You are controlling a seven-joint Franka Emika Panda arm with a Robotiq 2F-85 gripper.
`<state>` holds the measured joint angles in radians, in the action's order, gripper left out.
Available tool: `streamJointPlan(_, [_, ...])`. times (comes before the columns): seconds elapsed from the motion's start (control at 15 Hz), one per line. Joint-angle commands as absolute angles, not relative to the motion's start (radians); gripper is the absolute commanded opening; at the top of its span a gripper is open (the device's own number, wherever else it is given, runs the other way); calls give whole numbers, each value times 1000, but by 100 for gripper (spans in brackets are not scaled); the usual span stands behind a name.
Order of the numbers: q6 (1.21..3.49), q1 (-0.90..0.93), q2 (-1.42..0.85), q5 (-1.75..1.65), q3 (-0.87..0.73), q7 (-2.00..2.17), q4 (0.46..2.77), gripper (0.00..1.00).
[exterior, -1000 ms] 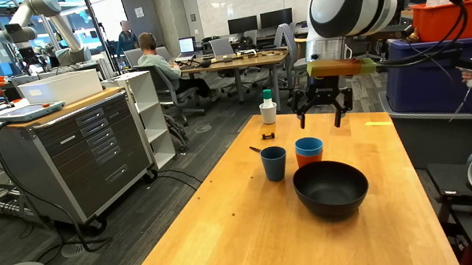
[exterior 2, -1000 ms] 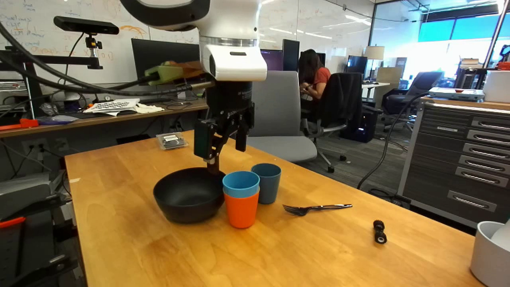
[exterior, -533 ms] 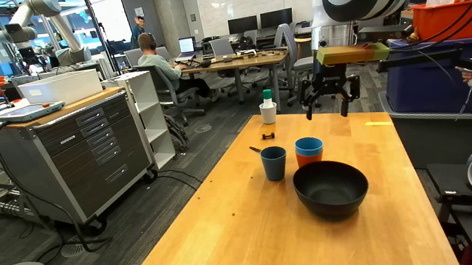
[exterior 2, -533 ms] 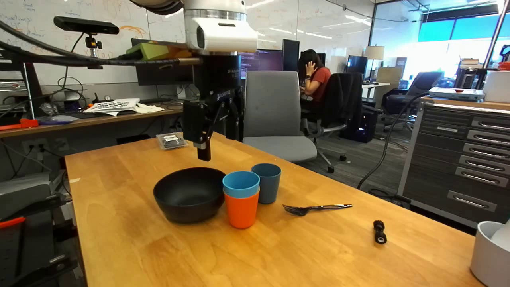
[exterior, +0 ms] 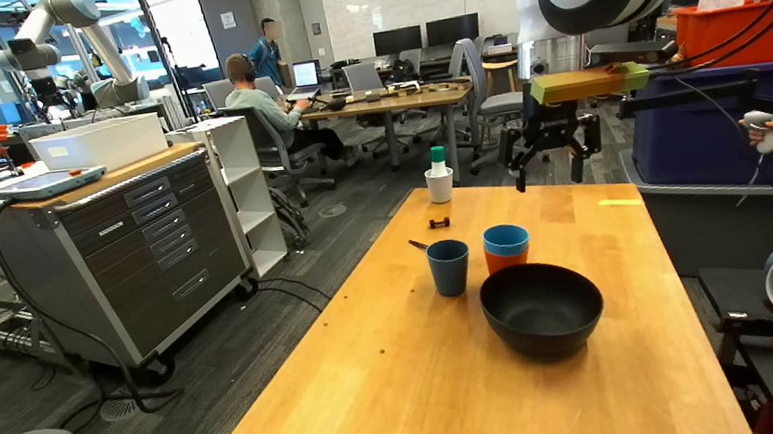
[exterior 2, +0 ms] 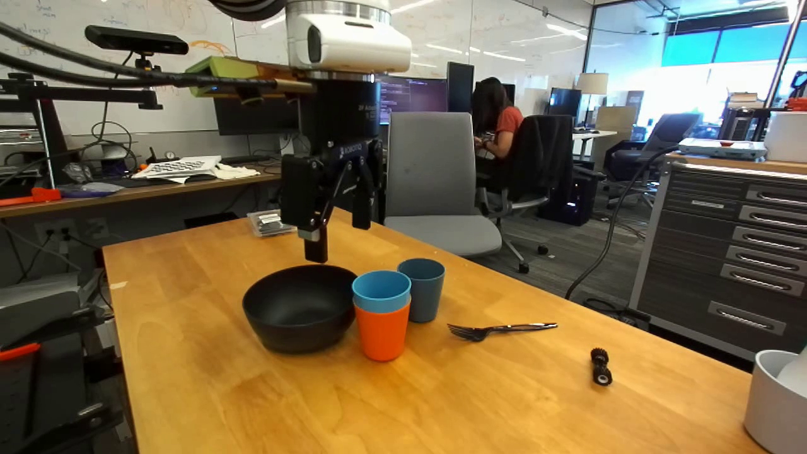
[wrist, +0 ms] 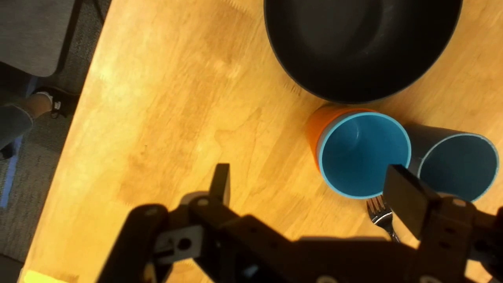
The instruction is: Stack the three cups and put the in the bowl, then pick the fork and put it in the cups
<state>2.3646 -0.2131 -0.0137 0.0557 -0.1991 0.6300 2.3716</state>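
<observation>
1 of 2 nestings done: light-blue tumbler (exterior 2: pixel 381 292) is sitting in orange-red tumbler (exterior 2: pixel 383 333). Teal tumbler (exterior 2: pixel 425 291) is standing beside, unnested; black bowl (exterior 2: pixel 296 336) is awaiting the stack; fork (exterior 2: pixel 502 328) is lying on table (exterior 2: pixel 214 403). Robotiq gripper (exterior: pixel 549 178) is hovering spread, holding nothing.

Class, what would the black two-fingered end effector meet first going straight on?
Probably the flat tan wooden tabletop, though one finger might clip the round light-blue plastic cup; depth is unclear.
</observation>
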Motion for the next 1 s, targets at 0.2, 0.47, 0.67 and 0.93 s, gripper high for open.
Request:
streamJointPlan(0.2, [2428,-215,-29,64,-214,620,2387,100])
streamJointPlan(0.47, [2489,-208,-53,51,-212,628,2416,100])
streamJointPlan(0.67, [2523,-203,-81,53,-213,630,2431,100])
streamJointPlan(0.93, [2572,-197,-122,48,-219,636,2432,100])
